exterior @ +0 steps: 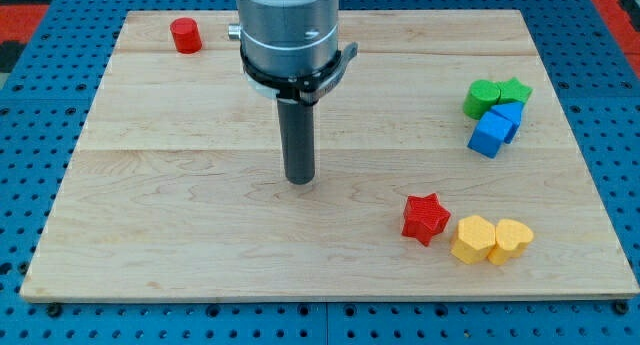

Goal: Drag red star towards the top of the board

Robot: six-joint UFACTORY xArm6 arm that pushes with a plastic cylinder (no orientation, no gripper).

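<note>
The red star (425, 218) lies on the wooden board (180, 185) at the view's lower right, touching or nearly touching a yellow block on its right. My tip (300, 179) rests on the board near the middle, well to the left of the red star and a little above it. The tip touches no block.
Two yellow blocks (474, 238) (511, 239) sit side by side right of the star. Two green blocks (483, 97) (515, 90) and two blue blocks (489, 134) (509, 116) cluster at the right. A red cylinder (185, 35) stands at the top left.
</note>
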